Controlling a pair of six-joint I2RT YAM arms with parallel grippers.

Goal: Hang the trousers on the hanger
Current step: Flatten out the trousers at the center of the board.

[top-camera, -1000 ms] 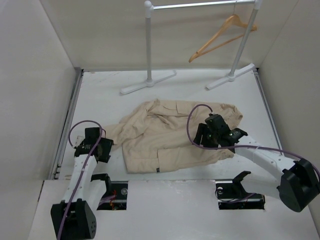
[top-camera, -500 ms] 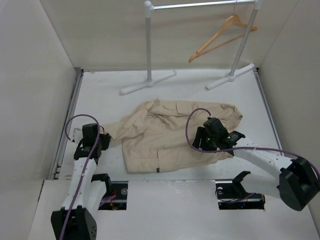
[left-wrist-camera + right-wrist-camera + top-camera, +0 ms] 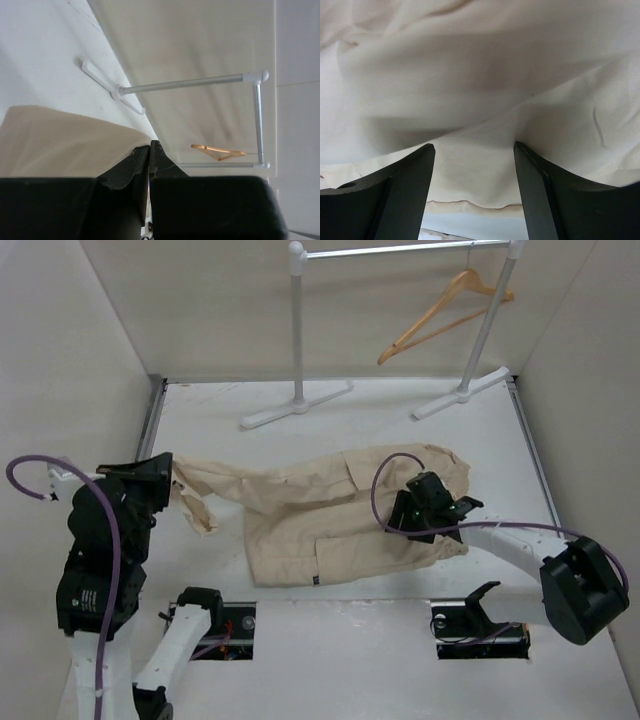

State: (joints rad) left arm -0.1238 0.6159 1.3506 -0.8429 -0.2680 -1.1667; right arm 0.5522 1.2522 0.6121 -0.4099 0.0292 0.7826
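Note:
The beige trousers (image 3: 320, 510) lie stretched across the table, their left end pulled up off the surface. My left gripper (image 3: 168, 472) is raised at the far left and shut on that end; in the left wrist view the cloth (image 3: 60, 142) runs from the closed gripper (image 3: 150, 146). My right gripper (image 3: 408, 520) rests over the trousers' right part, open, its dark fingers (image 3: 405, 185) straddling a fold of the trousers (image 3: 470, 75) without pinching it. The wooden hanger (image 3: 445, 315) hangs on the rail at the back right, and it also shows small as the hanger (image 3: 217, 151).
A white tube rack (image 3: 297, 330) stands at the back, its feet on the table behind the trousers; the rack (image 3: 190, 82) shows in the left wrist view too. White walls close in left, right and back. Two cut-outs sit at the near edge.
My left gripper closed on the trousers' left end and rose up and to the left, drawing the cloth out long. The right gripper stayed over the trousers' right part.

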